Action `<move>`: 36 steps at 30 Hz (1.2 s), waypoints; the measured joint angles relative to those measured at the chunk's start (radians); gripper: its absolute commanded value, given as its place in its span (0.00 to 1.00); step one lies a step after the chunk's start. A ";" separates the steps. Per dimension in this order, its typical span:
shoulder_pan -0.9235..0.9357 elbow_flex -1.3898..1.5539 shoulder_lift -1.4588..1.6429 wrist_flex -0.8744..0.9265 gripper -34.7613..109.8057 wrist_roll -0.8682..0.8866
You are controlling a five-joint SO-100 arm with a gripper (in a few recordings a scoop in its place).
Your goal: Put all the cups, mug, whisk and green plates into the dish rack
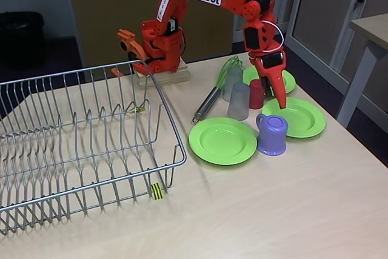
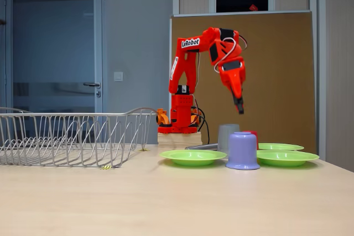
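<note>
The silver wire dish rack (image 1: pixel 79 144) (image 2: pixel 72 136) stands at the left with nothing in it. To its right lie three green plates (image 1: pixel 222 141) (image 1: pixel 301 116) (image 1: pixel 288 81). The purple mug (image 1: pixel 271 133) (image 2: pixel 242 150) stands between the two nearer plates. Behind it are two grey cups (image 1: pixel 239 101) (image 1: pixel 232 83) and a red cup (image 1: pixel 256 94). The whisk (image 1: pixel 207 104) lies slanted beside them, its green loops toward the back of the table. My gripper (image 1: pixel 280 101) (image 2: pixel 239 106) points down, well above the table, just right of the red cup. It is part open and holds nothing.
The arm's base sits on a wooden block (image 1: pixel 163 77) at the back of the table. Bare tabletop (image 1: pixel 254 210) stretches in front of the plates and rack. The table's right edge runs close to the plates, and another table (image 1: pixel 370 28) stands beyond it.
</note>
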 measured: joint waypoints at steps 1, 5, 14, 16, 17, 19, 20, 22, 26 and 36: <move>0.000 -0.020 -0.029 0.006 0.56 0.028; -0.003 -0.089 -0.120 0.011 0.57 0.164; -0.021 -0.235 -0.284 0.014 0.56 0.367; -0.021 -0.267 -0.314 0.000 0.56 0.377; -0.023 -0.275 -0.331 -0.005 0.56 0.379; -0.026 -0.288 -0.357 -0.006 0.55 0.383; -0.026 -0.291 -0.367 -0.017 0.55 0.383; -0.023 -0.307 -0.387 -0.034 0.54 0.383; -0.026 -0.314 -0.423 -0.072 0.50 0.377; -0.012 -0.334 -0.434 -0.055 0.36 0.318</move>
